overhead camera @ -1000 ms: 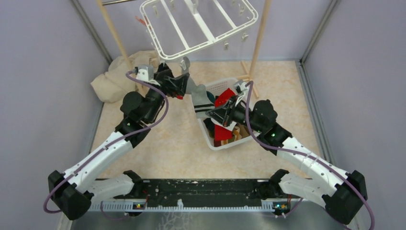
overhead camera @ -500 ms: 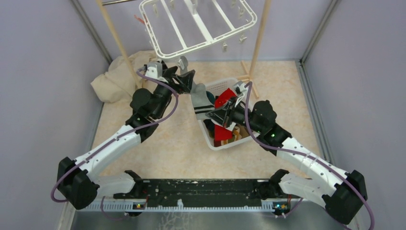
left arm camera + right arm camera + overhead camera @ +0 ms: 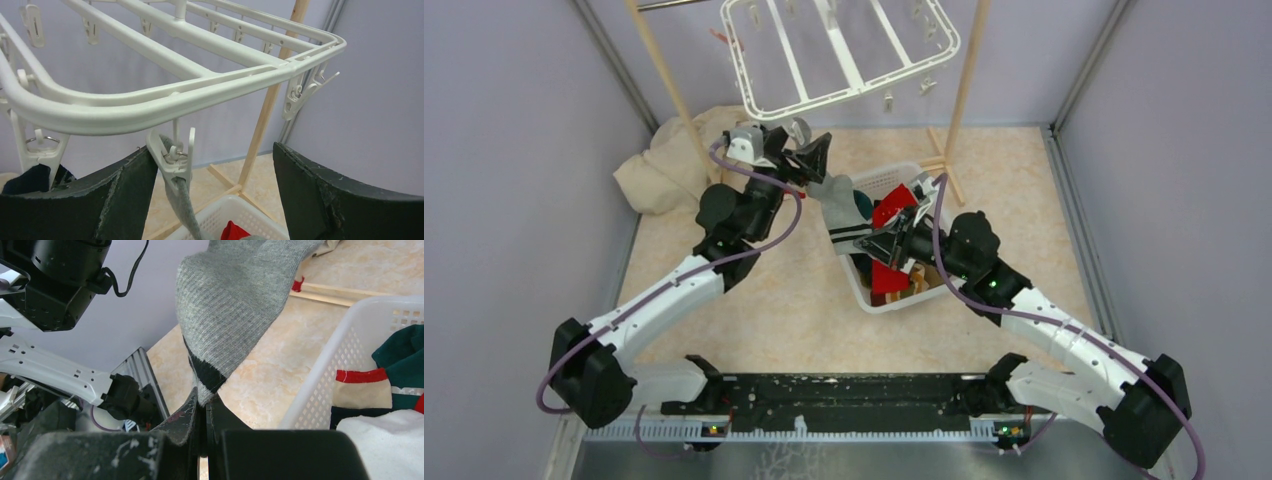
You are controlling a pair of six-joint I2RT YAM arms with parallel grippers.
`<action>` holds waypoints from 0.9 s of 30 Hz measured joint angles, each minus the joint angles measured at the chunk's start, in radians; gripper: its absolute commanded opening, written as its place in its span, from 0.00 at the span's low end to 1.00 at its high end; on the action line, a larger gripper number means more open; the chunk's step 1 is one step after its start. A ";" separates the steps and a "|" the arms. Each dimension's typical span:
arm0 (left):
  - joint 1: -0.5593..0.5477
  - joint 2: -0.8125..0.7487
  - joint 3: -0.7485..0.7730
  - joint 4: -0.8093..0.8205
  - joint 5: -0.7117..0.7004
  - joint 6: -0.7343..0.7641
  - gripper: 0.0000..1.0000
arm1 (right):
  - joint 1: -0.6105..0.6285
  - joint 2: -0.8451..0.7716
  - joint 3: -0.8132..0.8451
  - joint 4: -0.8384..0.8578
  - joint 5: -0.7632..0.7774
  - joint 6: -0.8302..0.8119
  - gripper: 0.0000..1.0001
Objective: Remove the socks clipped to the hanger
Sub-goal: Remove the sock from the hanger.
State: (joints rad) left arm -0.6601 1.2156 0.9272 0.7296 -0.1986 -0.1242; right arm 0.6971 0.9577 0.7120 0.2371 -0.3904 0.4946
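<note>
One grey sock (image 3: 842, 205) hangs from clip (image 3: 175, 160) on near rim of hanger (image 3: 150, 100), above basket (image 3: 869, 298). Left gripper (image 3: 215, 170) spread wide, fingers either side of clip, left finger just beside it. Right gripper (image 3: 204, 407) pinched tight on sock's lower end at dark stripe. Red sock (image 3: 892, 210) and others lie in basket. Dark fabric (image 3: 30, 180) under next clip leftward, possibly another sock

White basket (image 3: 876, 304), beige cloth (image 3: 660, 166) on table (image 3: 789, 315)
</note>
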 measured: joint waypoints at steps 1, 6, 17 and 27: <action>0.000 0.007 0.006 0.004 0.000 0.007 0.89 | 0.000 0.000 0.000 0.000 0.000 0.000 0.00; 0.002 0.031 0.036 0.012 -0.001 0.029 0.89 | 0.000 0.000 -0.006 0.002 0.000 0.000 0.00; 0.024 0.013 0.041 -0.008 -0.014 0.035 0.93 | 0.000 0.000 -0.019 0.002 -0.001 0.001 0.00; 0.042 -0.006 0.041 -0.045 -0.027 0.032 0.94 | 0.000 0.001 -0.031 0.008 -0.005 0.005 0.00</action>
State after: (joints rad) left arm -0.6182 1.2098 0.9684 0.6842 -0.2260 -0.0921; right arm 0.6971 0.9585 0.6811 0.2447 -0.3950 0.4992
